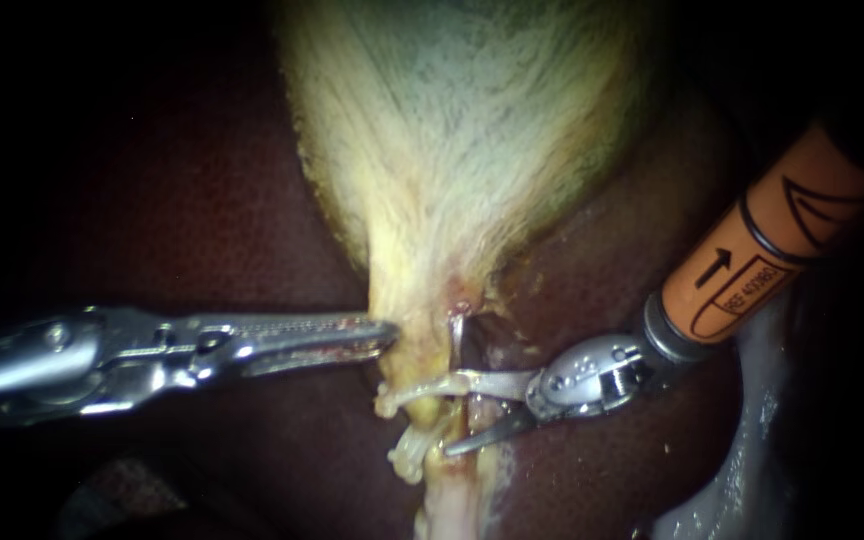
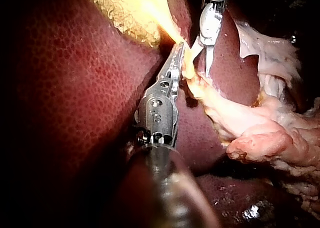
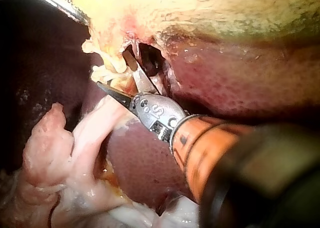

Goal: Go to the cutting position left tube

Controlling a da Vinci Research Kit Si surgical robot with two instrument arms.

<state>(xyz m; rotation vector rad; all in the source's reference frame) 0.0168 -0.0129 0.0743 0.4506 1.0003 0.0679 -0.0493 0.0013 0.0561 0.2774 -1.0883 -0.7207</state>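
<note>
The pale yellow gallbladder [image 1: 462, 150] narrows to a neck over the dark red liver [image 1: 202, 220]. My left instrument [image 1: 384, 335] comes in from the left, its jaws shut on the edge of that neck; the left wrist view shows the same hold [image 2: 178, 53]. My right instrument [image 1: 457, 415], on an orange shaft [image 1: 762, 250], has two thin blades standing open. A pale tube [image 1: 449, 412] runs down from the neck and passes between the blades. In the right wrist view the open blades [image 3: 116, 72] straddle pale strands. Which tube is the left one I cannot tell.
A small silvery clip-like piece [image 1: 456, 335] stands upright just above the blades. Loose whitish-pink tissue [image 2: 270, 138] lies beside the tubes. A pale wet surface [image 1: 742, 470] shows at the lower right edge. Liver surrounds the site on both sides.
</note>
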